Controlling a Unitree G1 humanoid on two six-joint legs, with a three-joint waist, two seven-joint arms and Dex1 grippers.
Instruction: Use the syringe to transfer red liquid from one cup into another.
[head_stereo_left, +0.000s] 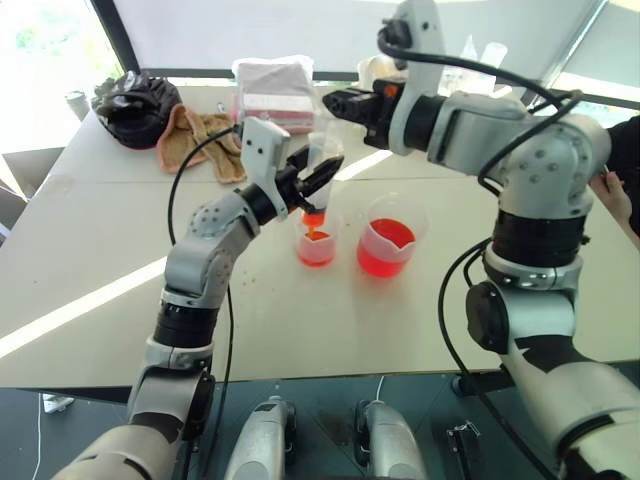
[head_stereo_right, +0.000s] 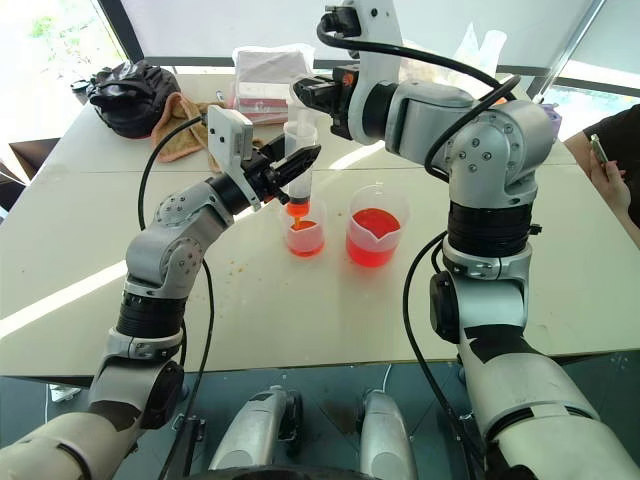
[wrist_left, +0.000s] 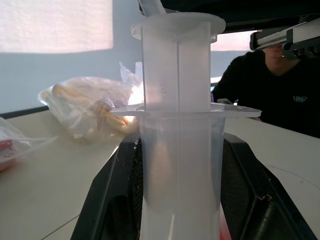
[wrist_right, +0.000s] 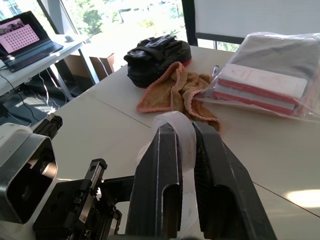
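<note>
The syringe (head_stereo_right: 299, 140) stands upright over the smaller cup (head_stereo_right: 305, 236), its orange tip (head_stereo_right: 298, 209) below the rim. My left gripper (head_stereo_right: 294, 163) is shut on the clear barrel, and the left wrist view shows both black fingers (wrist_left: 118, 200) pressed against the syringe (wrist_left: 177, 150). My right gripper (head_stereo_right: 306, 95) comes in from the right and is shut on the white plunger top (wrist_right: 176, 131). Red liquid (head_stereo_left: 316, 251) lies in the smaller cup. The larger spouted beaker (head_stereo_left: 388, 246) to its right holds more red liquid.
At the table's far side lie a black bag (head_stereo_left: 135, 105), an orange cloth (head_stereo_left: 200, 135) and a plastic bag of books (head_stereo_left: 272, 90). A person's hand (head_stereo_left: 615, 195) is at the right edge. A laptop (wrist_right: 25, 37) sits on a side table.
</note>
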